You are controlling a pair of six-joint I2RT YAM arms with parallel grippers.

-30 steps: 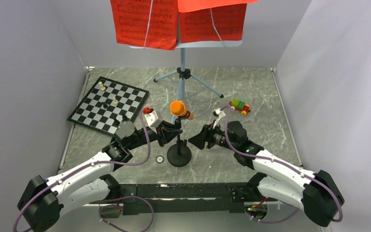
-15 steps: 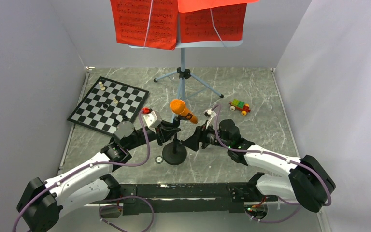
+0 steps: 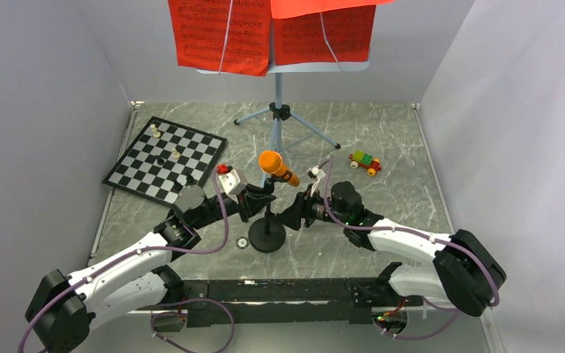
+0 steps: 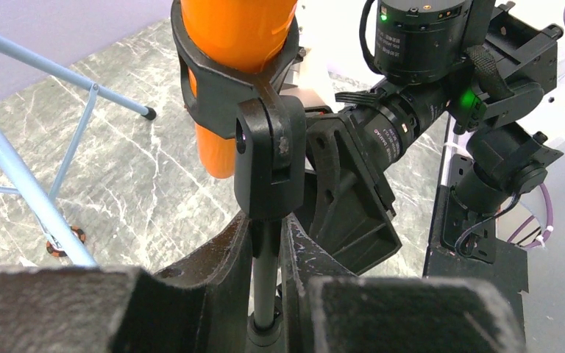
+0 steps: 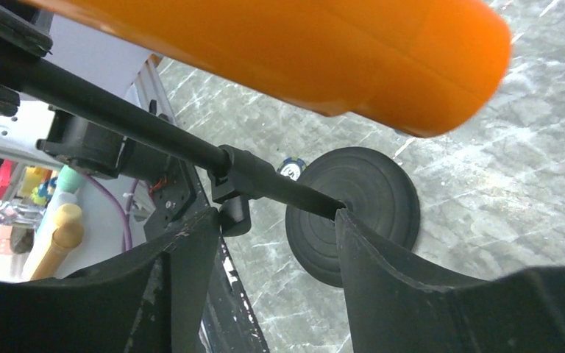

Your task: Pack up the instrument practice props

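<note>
The left gripper (image 4: 265, 246) clamped the stand (image 3: 267, 237) high up. The mic (image 3: 278, 168) sat clipped on top, tail pointing toward the nearer right gripper (image 5: 276, 220), which gaped wide just beneath it, nothing held yet.

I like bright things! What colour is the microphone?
Orange. The microphone shows best in the top view.

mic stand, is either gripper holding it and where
The left gripper is shut on the pole of the mic stand, below the clip carrying the orange microphone. The right gripper is open, holding nothing.
</note>
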